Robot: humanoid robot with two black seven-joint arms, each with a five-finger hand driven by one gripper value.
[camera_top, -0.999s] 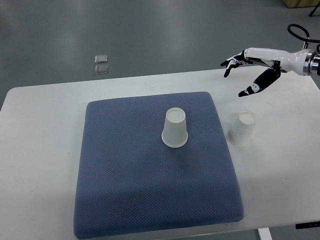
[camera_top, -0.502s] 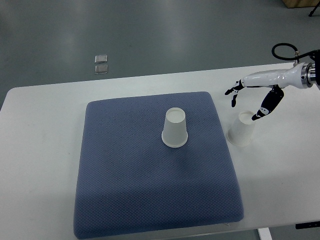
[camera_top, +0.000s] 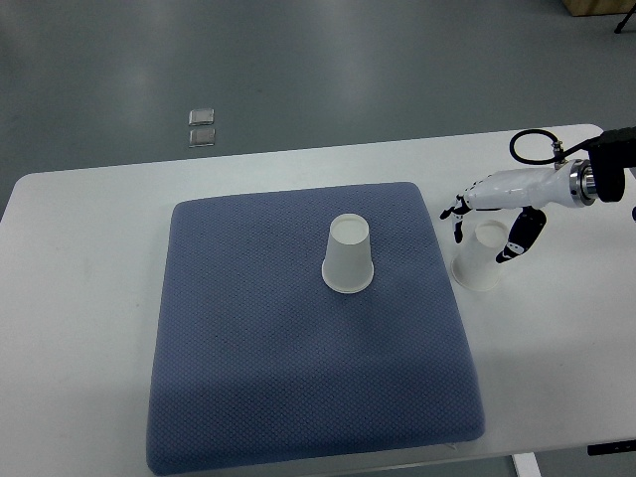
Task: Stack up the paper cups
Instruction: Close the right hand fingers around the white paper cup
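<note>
Top view: a blue-grey textured mat [camera_top: 298,338] lies on a white table [camera_top: 79,298] and serves as the landmark here. One white paper cup [camera_top: 348,256] stands upside down on the mat, a little above its middle and toward its right half, base up and wider rim down. A second paper cup [camera_top: 479,263], also upside down, sits on the bare table just beside the mat's right edge, level with the first cup and not touching the mat. The right hand [camera_top: 489,219] reaches in from the right side of the table, white with dark fingertips, and hangs over this second cup: the fingers [camera_top: 457,217] are spread on the cup's mat side while the thumb [camera_top: 515,241] drops down on the far side, so the hand straddles the cup without being closed on it. Beyond the mat's far edge, off the table, two small pale square plates [camera_top: 202,127] lie on the grey floor.
</note>
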